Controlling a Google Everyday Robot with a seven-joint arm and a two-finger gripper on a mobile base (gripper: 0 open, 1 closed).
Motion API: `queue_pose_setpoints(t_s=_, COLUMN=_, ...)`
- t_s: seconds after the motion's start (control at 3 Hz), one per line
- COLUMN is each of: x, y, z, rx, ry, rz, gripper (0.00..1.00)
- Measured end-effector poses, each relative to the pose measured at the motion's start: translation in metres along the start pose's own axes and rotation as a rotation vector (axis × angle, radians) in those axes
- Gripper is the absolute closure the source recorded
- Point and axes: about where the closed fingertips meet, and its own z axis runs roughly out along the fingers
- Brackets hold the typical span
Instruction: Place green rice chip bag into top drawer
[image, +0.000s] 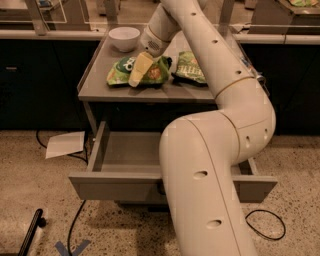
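bench (98, 90): grey top on a grey cabinet, carrying three things. green rice chip bag (117, 76): lying flat near the front edge of the bench top, left of centre, dark green circle toward its upper left. second bag (190, 67): darker green, flat, just beside the first on its right and apart from it. white bowl (124, 37): upright at the back left corner, behind the chip bag. gripper (136, 80): cream-coloured, reaching down from the back across the middle of the green rice chip bag, tip toward the bench's front edge; how far the gripper stands open, and whether it has hold of the bag, cannot be told. arm (215, 150): large, pale, curving up the right foreground. top drawer (115, 186): pulled out under the bench top, its right part hidden behind the arm. floor: sheet of paper (65, 144) at left, black cable (265, 220) at right.
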Motion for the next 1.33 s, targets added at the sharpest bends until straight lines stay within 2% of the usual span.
queue_pose_setpoints(t_s=0.33, x=0.0206, y=-0.0059, z=0.0217, rx=-0.015, ry=0.026, rz=0.056, gripper=0.00)
queue_pose_setpoints(t_s=0.67, x=0.0222, y=-0.0065, z=0.0251, rx=-0.017, ry=0.028, rz=0.062, gripper=0.15)
queue_pose_setpoints(t_s=1.33, x=0.0222, y=-0.0065, z=0.0251, rx=-0.017, ry=0.028, rz=0.062, gripper=0.62)
